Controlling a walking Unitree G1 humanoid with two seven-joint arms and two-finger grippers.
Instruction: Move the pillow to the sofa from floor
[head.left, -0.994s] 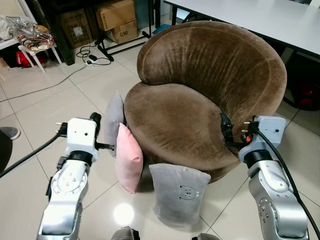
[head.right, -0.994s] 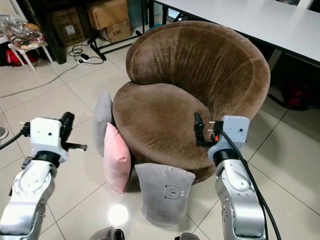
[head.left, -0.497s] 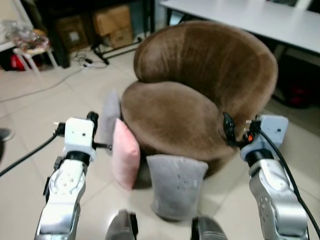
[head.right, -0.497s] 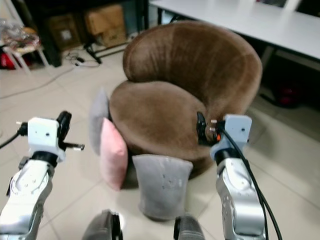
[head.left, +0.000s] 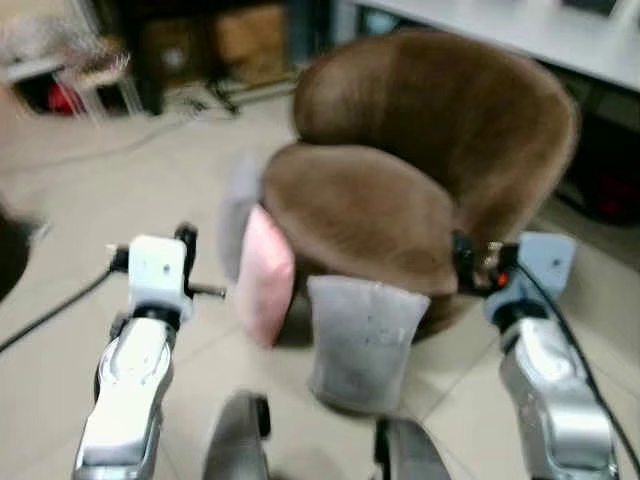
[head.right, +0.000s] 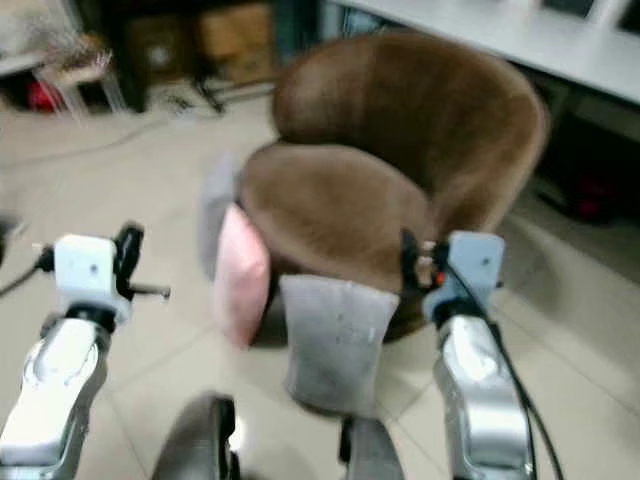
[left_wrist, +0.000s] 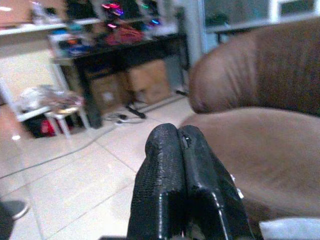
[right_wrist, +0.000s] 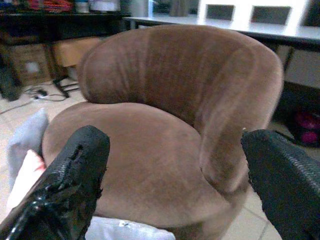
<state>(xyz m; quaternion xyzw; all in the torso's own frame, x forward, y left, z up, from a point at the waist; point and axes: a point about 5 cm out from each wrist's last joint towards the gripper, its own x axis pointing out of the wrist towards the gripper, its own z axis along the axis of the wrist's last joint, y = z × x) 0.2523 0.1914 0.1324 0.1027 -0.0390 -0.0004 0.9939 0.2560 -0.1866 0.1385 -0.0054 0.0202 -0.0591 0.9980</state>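
Note:
A brown round sofa (head.left: 400, 180) stands in front of me on the tiled floor. Three pillows lean against its base. A grey pillow with a small face print (head.left: 362, 340) stands upright at the front. A pink pillow (head.left: 265, 275) is to its left, and another grey pillow (head.left: 240, 210) is behind the pink one. My left gripper (left_wrist: 181, 131) is shut and holds nothing, raised left of the pink pillow. My right gripper (right_wrist: 175, 165) is open and empty, held up at the sofa's right side. The eye views are blurred.
A white table (head.left: 560, 30) runs behind the sofa at the right. Cardboard boxes (head.left: 250, 30) and a small white stand with clutter (head.left: 80, 70) sit at the back left, with cables on the floor. My two feet (head.left: 235, 440) show at the bottom edge.
The whole picture has shifted and blurred as I step; the sofa and pillows sit a little higher in view. Both arms keep their pose, and the pillows lie as before.

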